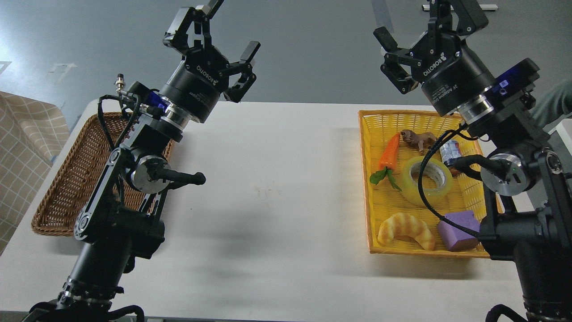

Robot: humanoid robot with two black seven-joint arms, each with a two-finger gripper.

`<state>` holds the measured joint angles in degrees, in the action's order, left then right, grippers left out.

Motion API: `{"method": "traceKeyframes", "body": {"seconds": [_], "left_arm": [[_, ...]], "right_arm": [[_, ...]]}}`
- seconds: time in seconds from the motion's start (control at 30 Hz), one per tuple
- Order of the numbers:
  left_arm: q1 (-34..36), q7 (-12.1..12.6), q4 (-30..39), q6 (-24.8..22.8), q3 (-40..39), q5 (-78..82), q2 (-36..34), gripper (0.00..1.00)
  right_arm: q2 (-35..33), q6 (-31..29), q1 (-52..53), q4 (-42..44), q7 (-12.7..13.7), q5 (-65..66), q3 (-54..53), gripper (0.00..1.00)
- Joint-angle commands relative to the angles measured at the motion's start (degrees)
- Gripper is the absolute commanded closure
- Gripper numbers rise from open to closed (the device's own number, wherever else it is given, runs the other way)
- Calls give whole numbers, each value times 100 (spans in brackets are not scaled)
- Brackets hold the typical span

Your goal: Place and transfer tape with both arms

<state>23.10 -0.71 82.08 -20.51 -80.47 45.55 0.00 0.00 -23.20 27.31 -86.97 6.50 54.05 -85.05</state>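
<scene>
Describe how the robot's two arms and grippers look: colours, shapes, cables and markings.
Both arms are black and jointed, with silver joint discs and looped black cables. The left gripper and right gripper are black and two-fingered on round bodies lettered ROBOTIQ in white, with blue parts behind each wrist.

One view only, from the robot's head, looking forward and down over the white table (277, 188). Both arms rise from the bottom corners, close to the lens, grippers reaching the top of the frame. The brown wicker basket (67, 188) sits left, the yellow basket (371, 188) right, grey floor (304, 49) beyond the far edge.
</scene>
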Motion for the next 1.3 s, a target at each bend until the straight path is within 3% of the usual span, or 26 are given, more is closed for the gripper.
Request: {"method": "traceKeyframes", "body": {"seconds": [0.0, 1.27], "left_arm": [[-42, 0, -8, -6, 5, -2, 0, 2], [-148, 0, 36, -199, -223, -99, 0, 2]], "right_arm": [[0, 0, 20, 22, 27, 1, 24, 0], [-9, -352, 37, 22, -43, -26, -29, 0]]}}
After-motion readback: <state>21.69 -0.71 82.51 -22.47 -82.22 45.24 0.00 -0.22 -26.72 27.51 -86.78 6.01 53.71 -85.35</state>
